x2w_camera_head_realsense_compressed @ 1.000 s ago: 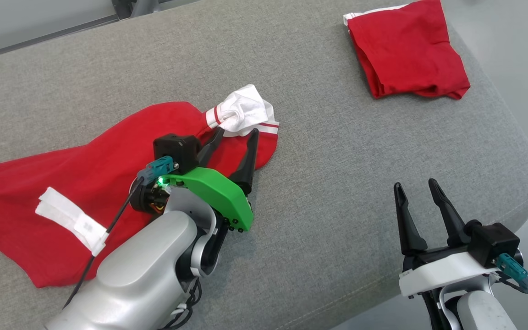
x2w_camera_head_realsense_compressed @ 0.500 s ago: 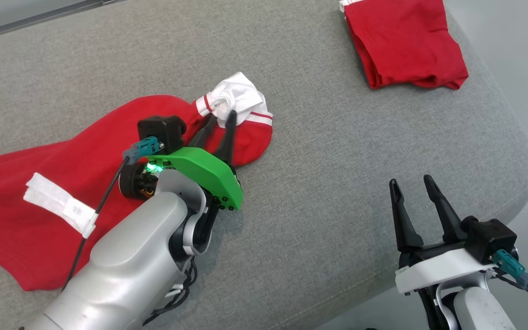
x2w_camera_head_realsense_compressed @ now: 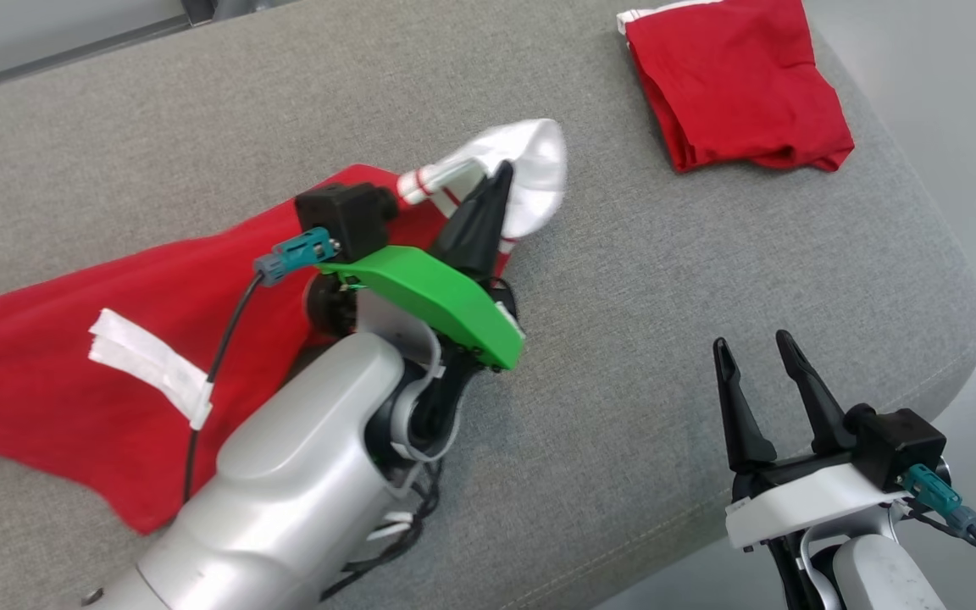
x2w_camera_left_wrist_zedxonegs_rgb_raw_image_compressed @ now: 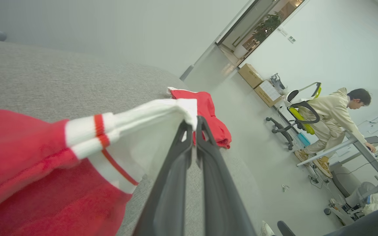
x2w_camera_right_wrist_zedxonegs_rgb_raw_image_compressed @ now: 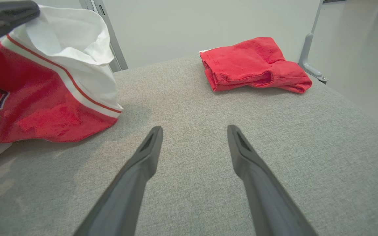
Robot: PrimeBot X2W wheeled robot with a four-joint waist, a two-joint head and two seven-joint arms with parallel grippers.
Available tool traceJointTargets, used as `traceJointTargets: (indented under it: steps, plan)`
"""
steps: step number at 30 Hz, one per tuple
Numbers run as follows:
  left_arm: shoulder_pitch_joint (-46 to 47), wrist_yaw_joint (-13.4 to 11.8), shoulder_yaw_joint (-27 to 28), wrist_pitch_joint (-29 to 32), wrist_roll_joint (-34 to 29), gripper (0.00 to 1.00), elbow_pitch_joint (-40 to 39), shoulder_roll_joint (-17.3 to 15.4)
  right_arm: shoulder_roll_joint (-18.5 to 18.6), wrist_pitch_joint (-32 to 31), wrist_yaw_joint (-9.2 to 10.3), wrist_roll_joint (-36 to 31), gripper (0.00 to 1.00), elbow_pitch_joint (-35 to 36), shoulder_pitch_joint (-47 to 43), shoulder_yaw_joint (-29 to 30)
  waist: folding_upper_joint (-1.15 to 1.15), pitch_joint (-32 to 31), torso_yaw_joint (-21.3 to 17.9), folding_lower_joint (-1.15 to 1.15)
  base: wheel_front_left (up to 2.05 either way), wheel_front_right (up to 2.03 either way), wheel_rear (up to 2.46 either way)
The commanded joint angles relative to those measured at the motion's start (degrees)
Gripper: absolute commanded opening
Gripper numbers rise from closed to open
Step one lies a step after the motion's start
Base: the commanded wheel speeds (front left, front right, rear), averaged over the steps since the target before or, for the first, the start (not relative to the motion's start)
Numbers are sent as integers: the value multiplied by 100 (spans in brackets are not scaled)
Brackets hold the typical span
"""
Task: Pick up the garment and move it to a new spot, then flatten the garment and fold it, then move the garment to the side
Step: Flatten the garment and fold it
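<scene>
Your left pincer (x2w_camera_head_realsense_compressed: 501,175) pinches the garment (x2w_camera_head_realsense_compressed: 56,356) by its white sleeve (x2w_camera_head_realsense_compressed: 532,161); the rest trails left of it. Your right pincer (x2w_camera_head_realsense_compressed: 751,341) is spread.

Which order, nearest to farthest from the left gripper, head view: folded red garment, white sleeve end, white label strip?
1. White sleeve end, pinched in the left gripper.
2. Folded red garment, upper right.
3. White label strip, lower left.
</scene>
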State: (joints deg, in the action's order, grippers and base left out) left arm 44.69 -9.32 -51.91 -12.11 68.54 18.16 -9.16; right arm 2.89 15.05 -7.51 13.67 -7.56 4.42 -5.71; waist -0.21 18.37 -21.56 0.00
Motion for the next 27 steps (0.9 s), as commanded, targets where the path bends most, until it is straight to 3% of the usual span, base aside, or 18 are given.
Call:
traceJointTargets:
  steps: [1,4,8,16,23,24,25,26,27]
  plan:
    - [-60,35,33,0,80,0,-90,40,4,16,5,-23,100,-9,-32,-5,21,-81,16,0,0,0,0]
    - [-180,70,66,27,280,0,-535,238,4,16,5,-28,100,-26,-68,-30,21,-170,15,0,0,0,0]
    - [-537,-66,-70,61,495,0,-1003,357,4,16,5,-48,100,-39,-100,-33,21,-228,2,0,0,0,0]
    - [-1771,-66,-729,203,521,0,-747,-128,2,16,5,-83,100,-61,-193,47,21,-189,90,0,0,0,0]
    - [-2177,148,-1007,401,694,0,-314,-141,4,16,5,-172,100,-99,-181,139,21,-185,360,0,0,0,0]
    - [-2148,169,-1000,359,669,20,-268,-119,4,16,5,-188,100,-110,-174,142,21,-201,394,0,0,0,0]
    - [-2106,181,-984,322,646,50,-233,-85,4,16,5,-196,100,-113,-172,138,21,-220,428,0,0,0,0]
    - [-2077,188,-963,307,652,100,-211,-50,4,16,5,-193,100,-115,-177,139,21,-241,460,0,0,0,0]
    - [-2048,223,-973,309,645,100,-210,-39,4,16,5,-203,100,-120,-194,146,21,-265,496,0,0,0,0]
